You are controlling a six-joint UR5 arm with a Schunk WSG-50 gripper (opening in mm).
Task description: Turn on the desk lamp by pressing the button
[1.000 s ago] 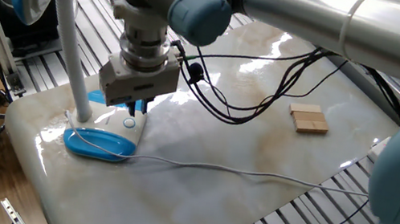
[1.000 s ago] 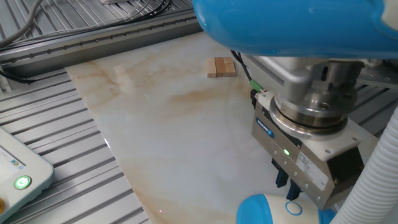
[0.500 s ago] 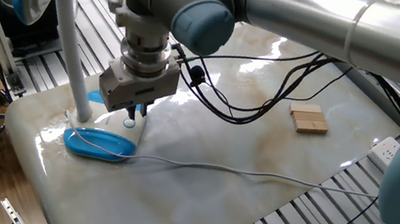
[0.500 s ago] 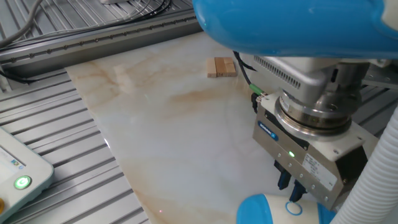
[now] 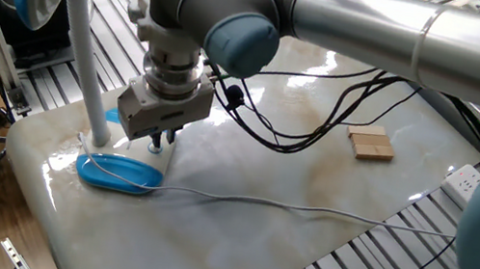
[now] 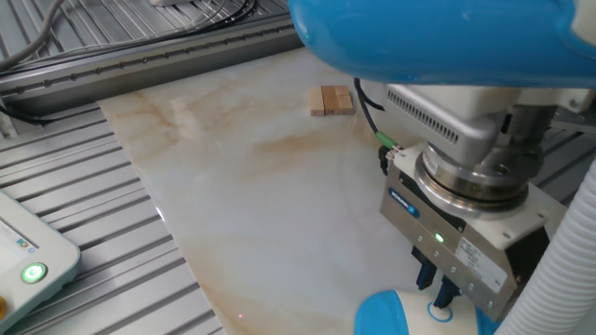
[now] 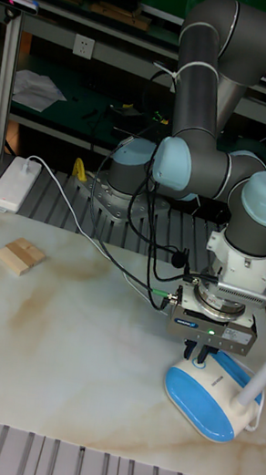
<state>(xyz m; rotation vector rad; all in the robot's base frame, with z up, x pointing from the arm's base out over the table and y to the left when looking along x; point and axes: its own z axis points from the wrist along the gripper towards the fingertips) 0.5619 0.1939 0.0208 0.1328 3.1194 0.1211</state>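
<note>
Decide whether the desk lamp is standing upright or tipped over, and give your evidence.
Upright. The desk lamp rests with its flat blue base on the table, stem rising to the head above.

A glossy pale marble-patterned counter (image 5: pixel 310 181) carries the blue-and-white plastic desk lamp (image 5: pixel 119 171) at one end, its thin white cord (image 5: pixel 306 208) trailing across, and a small wooden block (image 5: pixel 370 144) well apart.

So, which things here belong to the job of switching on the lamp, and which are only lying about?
Belongs to the job:
- the desk lamp
- the button on its base
- the gripper, right above the button

Only lying about:
- the wooden block on the table
- the white power strip at the table's edge
- the box with a green light
</note>
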